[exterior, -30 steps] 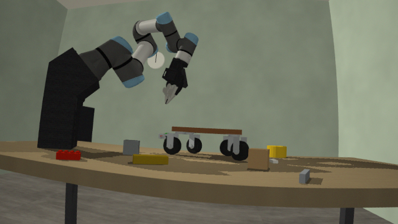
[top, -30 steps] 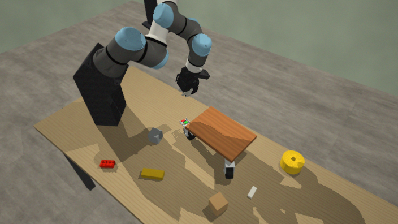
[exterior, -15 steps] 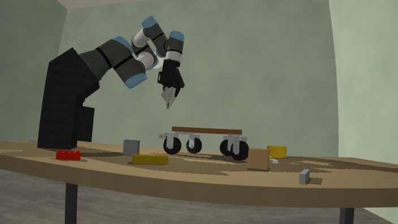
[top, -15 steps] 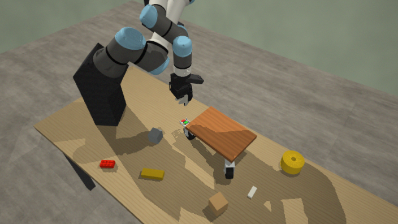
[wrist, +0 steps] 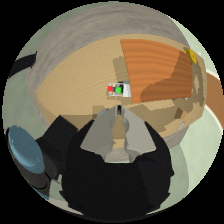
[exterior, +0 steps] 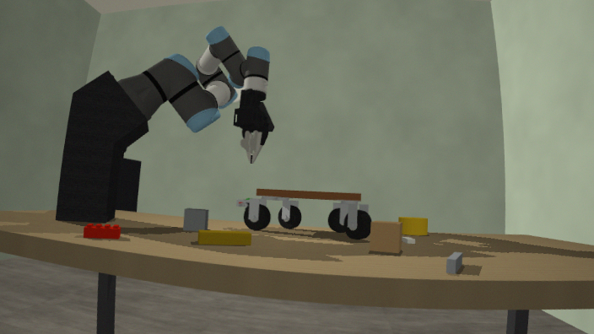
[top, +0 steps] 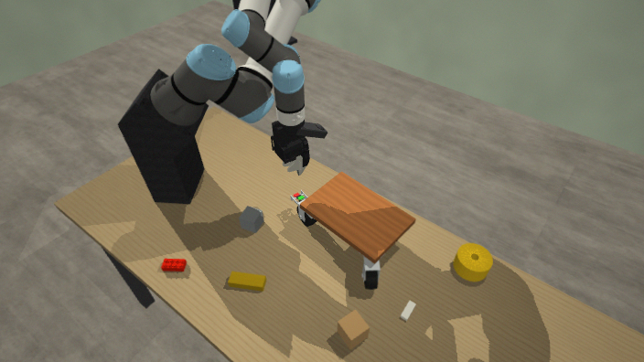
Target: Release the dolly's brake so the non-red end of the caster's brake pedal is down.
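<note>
Your black two-jaw pincer (exterior: pixel 251 159) hangs with its jaws pressed together on nothing, tips pointing down, well above the bench. In the wrist view the small brake pedal (wrist: pixel 115 89), red on one end and green on the other, sits at twelve o'clock from the tips, just past them. It juts from the caster at the near corner of the dolly with the orange-brown wooden deck (top: pixel 359 213), which stands on four black wheels on the tan wooden bench (top: pixel 114 228).

The pedal is small, so if you come down off-line, the tips could land on the red end and lock the brake harder, or strike the deck edge and shove the dolly. Pressing too deep could tip it. A grey block (top: pixel 252 218) lies at nine o'clock from the pedal in the top view, near but apart.
</note>
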Robot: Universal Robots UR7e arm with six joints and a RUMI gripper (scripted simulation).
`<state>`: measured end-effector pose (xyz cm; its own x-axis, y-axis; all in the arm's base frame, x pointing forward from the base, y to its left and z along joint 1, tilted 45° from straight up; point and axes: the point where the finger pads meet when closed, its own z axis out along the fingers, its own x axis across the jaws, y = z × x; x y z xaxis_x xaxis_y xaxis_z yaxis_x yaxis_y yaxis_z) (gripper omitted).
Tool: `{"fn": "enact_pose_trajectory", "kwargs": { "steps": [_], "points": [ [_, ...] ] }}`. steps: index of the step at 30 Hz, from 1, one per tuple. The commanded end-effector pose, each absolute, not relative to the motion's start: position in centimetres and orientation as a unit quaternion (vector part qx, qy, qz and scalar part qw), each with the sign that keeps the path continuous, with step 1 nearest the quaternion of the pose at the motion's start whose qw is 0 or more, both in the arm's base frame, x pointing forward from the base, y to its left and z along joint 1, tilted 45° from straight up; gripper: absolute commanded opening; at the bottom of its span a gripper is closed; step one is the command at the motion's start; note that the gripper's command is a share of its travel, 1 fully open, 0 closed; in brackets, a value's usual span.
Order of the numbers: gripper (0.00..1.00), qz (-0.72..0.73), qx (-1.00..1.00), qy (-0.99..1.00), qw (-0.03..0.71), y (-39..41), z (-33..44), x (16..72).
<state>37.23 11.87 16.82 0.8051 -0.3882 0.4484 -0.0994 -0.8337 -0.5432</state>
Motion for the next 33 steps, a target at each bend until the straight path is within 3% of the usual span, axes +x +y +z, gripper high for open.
{"fn": "enact_pose_trajectory", "kwargs": {
  "steps": [1,33],
  "points": [
    [0.00,-0.282,-0.915,0.133,0.255,11.9,16.5,37.5],
    [0.00,-0.283,-0.915,0.133,0.256,13.2,14.1,39.2]
  ]
}}
